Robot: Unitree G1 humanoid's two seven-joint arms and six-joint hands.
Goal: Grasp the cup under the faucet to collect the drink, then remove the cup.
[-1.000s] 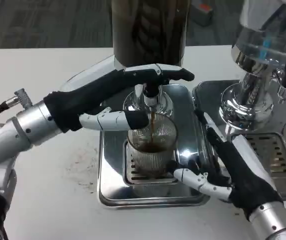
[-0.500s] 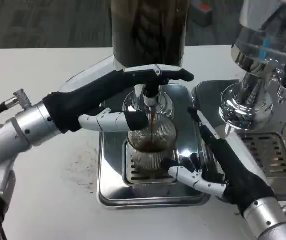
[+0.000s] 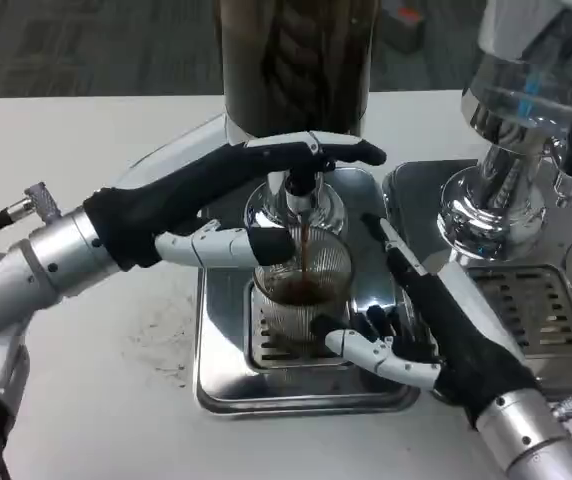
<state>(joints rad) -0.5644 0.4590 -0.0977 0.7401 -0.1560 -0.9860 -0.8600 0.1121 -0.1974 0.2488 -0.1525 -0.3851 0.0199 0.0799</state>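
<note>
1. Since a second ago the right hand [image 3: 436, 335] has slid leftward toward the cup [image 3: 301, 295], its lower finger now just beside the glass's base; the left hand [image 3: 226, 200] has stayed where it was.
2. Ribbed and clear, the cup stands upright on the grate of the steel drip tray [image 3: 226, 370], directly under the faucet [image 3: 301, 195] — a thin brown stream falls into it and dark drink covers its bottom.
3. The left hand reaches in from the left, palm down: its upper fingers lie stretched together over the faucet's handle, and a lower white finger points across above the cup's rim on the left.
4. The right hand hovers over the tray's right edge, fingers spread — one points up past the cup's right side, others toward its base; whether any touches the glass I cannot tell.
5. Behind stands the dark dispenser tank [image 3: 296, 60]; a second dispenser [image 3: 511, 150] with its own tray sits to the right on the white table [image 3: 86, 130].
</note>
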